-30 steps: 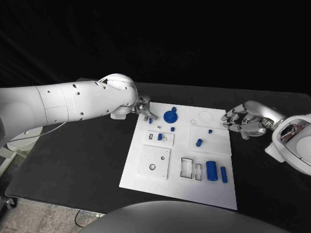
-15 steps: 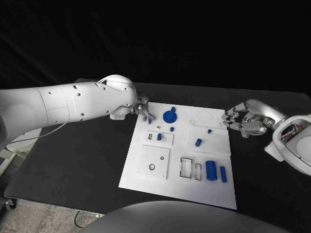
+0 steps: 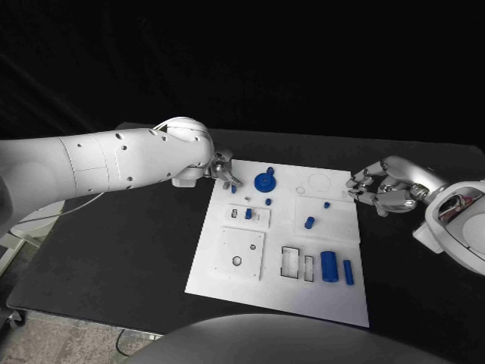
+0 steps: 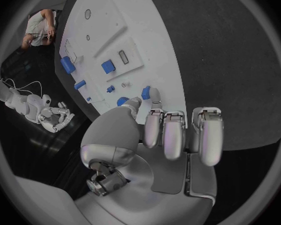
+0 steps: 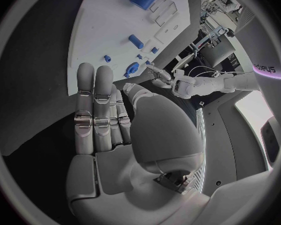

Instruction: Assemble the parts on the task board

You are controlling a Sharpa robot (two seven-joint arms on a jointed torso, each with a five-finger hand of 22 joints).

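The task board (image 3: 226, 269) lies in the middle of the black worktop (image 3: 123, 250), and by the look of it the assembly is only partly done. A blue round part (image 3: 265, 181) sits at the far end, small blue parts (image 3: 249, 214) stand in the middle blocks, and two longer blue pieces (image 3: 330, 266) lie loose near the right edge beside unfilled rectangular slots (image 3: 292, 262). The left robot hand (image 3: 223, 171) hovers at the board's far left corner, fingers apart, grasping nothing. The right robot hand (image 3: 380, 189) waits off the board's right edge, loosely curled and empty.
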